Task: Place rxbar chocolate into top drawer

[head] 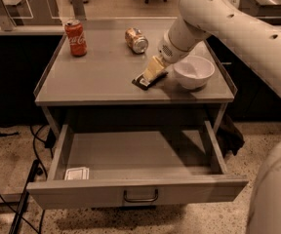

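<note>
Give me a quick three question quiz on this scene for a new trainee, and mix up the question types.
1. True or false: the top drawer is open.
2. Where is the gripper? A) at the rxbar chocolate on the table B) inside the drawer C) at the drawer's handle
3. Fill in: the white packet lies in the drawer's front-____ corner, as viewed.
Key: 1 true; 2 A; 3 left.

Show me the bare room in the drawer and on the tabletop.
The top drawer is bare from middle to right wall; only a white packet sits front-left. The tabletop is bare in front of the red can. Crowded right: gripper at the rxbar chocolate, beside the bowl.
</note>
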{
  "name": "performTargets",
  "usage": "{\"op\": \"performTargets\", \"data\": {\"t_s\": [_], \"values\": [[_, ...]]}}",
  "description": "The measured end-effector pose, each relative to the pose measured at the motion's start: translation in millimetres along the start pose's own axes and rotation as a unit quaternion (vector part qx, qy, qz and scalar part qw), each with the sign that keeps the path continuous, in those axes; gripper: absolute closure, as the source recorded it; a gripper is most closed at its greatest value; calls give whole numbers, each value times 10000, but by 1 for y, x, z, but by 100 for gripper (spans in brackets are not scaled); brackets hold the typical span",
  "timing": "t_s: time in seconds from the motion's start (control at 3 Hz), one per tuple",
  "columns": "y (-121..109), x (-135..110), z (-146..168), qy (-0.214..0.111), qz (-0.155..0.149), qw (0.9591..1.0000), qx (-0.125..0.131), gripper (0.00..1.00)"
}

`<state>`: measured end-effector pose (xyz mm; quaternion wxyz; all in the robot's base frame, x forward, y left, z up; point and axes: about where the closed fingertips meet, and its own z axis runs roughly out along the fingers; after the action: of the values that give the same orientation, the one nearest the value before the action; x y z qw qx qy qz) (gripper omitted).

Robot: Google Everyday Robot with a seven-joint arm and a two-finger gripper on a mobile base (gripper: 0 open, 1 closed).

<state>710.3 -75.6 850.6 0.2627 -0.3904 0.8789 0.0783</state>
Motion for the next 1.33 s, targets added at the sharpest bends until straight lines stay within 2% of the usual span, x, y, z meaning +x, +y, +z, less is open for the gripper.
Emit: {"op": "performTargets", "data": {"t_s": [0.67,1.33], "values": [[-3,-1,11,195,88,9996,-166,19],[-2,4,21,279,145,9992,-261,15]]}}
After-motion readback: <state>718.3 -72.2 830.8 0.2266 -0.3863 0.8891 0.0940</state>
